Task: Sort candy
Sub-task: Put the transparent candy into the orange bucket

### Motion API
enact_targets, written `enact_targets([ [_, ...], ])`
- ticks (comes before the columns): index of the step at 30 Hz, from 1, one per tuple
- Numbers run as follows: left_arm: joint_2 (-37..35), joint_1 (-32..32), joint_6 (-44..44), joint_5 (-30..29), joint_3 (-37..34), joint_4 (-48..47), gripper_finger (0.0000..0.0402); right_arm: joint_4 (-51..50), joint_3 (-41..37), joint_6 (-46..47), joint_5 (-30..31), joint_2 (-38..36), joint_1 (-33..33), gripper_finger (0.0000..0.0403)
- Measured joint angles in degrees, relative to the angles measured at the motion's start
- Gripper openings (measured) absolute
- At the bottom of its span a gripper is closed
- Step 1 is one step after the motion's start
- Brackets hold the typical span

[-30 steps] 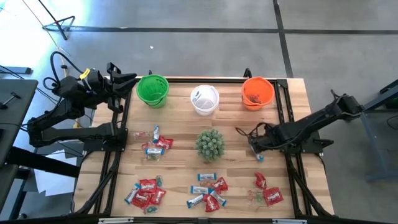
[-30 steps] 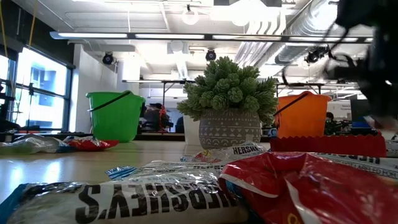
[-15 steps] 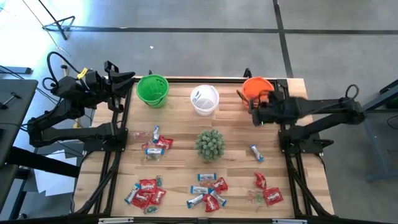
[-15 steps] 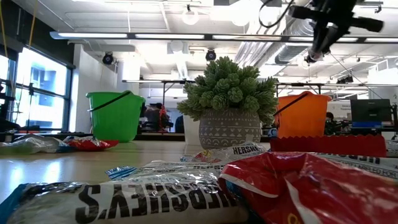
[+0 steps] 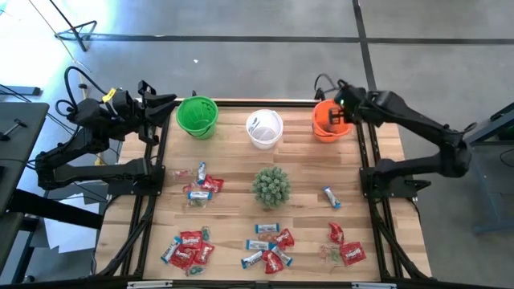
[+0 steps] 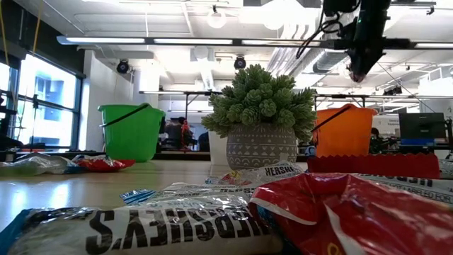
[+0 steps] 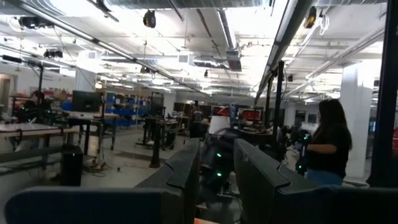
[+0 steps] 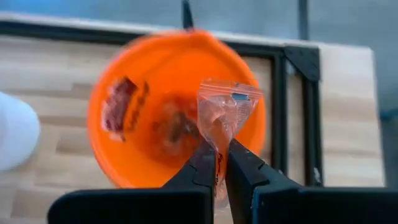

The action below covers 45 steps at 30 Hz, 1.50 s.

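Near edge of our table (image 5: 241, 205), candy (image 5: 268, 246) in red and blue-white heaps, mid-table our spiky plant (image 5: 271, 185), far right corner, right gripper (image 8: 221, 163) above orange cup (image 5: 328, 124), fingers (image 8: 245, 168) pinching a clear wrapper (image 8: 225, 112), far left corner, left gripper (image 5: 165, 107), fingers parted, empty.

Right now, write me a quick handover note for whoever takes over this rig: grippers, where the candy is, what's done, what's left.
Right gripper: above the orange cup, fingers shut on a clear-wrapped candy, not yet dropped.
Left gripper: parked off the table's back left corner beside the green cup, holding nothing visible.
Done: some red candy already lies in the orange cup; the white cup looks empty.
Left: loose candy in four clusters around the plant, plus a single blue piece on the table to the plant's right.
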Motion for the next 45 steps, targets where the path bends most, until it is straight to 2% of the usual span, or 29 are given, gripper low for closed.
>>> enact_targets([
  [4, 0.0, 0.0, -1.2, 0.0, 0.0, -0.8, 0.0082, 6.9, 0.0, -8.4, -4.9, 1.2, -5.7, 0.0009],
  [9, 0.0, 0.0, -1.7, 0.0, 0.0, -0.8, 0.0082, 9.5, 0.0, -14.2, -7.0, 3.7, -8.4, 0.0013],
  [15, 0.0, 0.0, -1.6, 0.0, 0.0, -1.2, 0.0082, 9.4, 0.0, -18.5, -9.6, 6.5, -8.7, 0.0065],
  [20, 0.0, 0.0, -1.6, 0.0, 0.0, -1.4, 0.0082, 6.1, 0.6, -18.0, -14.8, 6.5, -8.6, 0.0109],
  [25, 0.0, 0.0, -1.6, 0.0, 0.0, -1.3, 0.0082, -4.2, 4.4, -14.5, -21.4, 6.4, -7.4, 0.0123],
  [30, 0.0, 0.0, -1.6, 0.0, 0.0, -2.0, 0.0082, -14.7, 8.3, -7.2, -27.1, 6.3, -0.7, 0.0123],
  [34, 0.0, 0.0, -1.5, 0.0, 0.0, -2.6, 0.0082, -17.9, 8.7, 1.5, -31.4, 6.3, 8.6, 0.0123],
  [45, 0.0, 0.0, -0.1, 0.0, 0.0, -3.9, 0.0082, -17.8, 8.2, 34.6, -31.7, 6.3, 38.8, 0.0123],
])
